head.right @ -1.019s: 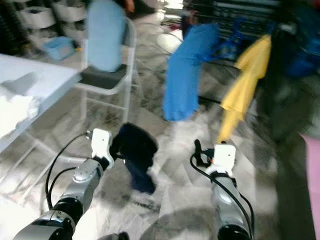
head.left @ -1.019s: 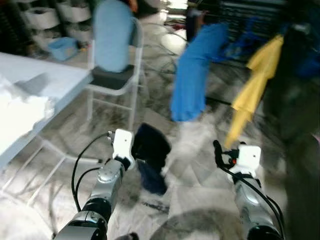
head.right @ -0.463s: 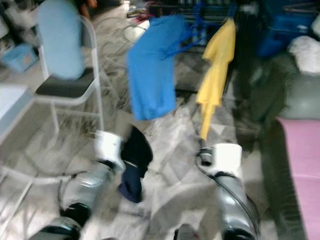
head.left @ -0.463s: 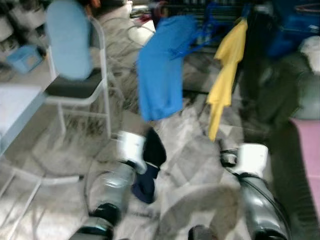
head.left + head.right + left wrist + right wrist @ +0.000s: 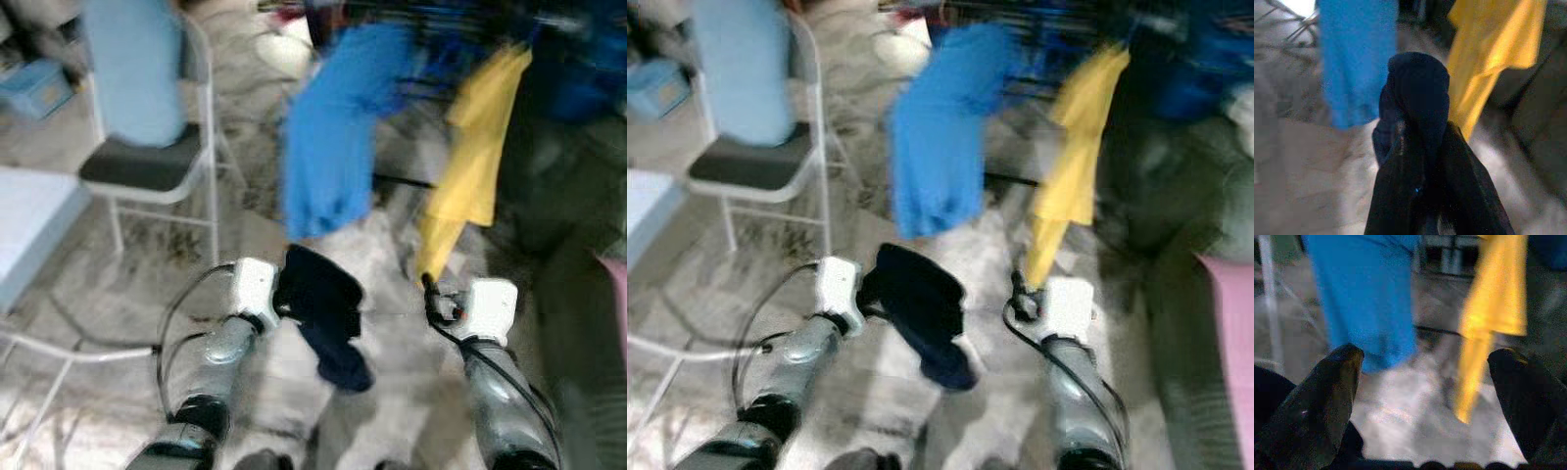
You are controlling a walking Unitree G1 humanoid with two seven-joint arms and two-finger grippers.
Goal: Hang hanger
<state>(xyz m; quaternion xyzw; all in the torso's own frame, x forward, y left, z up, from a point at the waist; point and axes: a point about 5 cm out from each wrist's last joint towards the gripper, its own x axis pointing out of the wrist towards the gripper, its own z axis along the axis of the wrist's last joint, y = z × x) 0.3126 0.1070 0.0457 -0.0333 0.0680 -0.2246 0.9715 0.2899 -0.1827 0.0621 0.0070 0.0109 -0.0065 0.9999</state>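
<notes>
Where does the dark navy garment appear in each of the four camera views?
Left eye view: dark navy garment at centre, hanging from the left gripper.
Right eye view: centre, a little left.
Left wrist view: middle, draped over the fingers.
Right wrist view: a dark shape at the lower left edge, perhaps the garment; cannot tell.
Shared landmark: the yellow garment, hanging beside the blue garment.

Left gripper: being held ahead of the robot, a dark garment draped from it.
Right gripper: being held to its right.
Hanging garments: being seen beyond both.
Chair: being seen to their left.
</notes>
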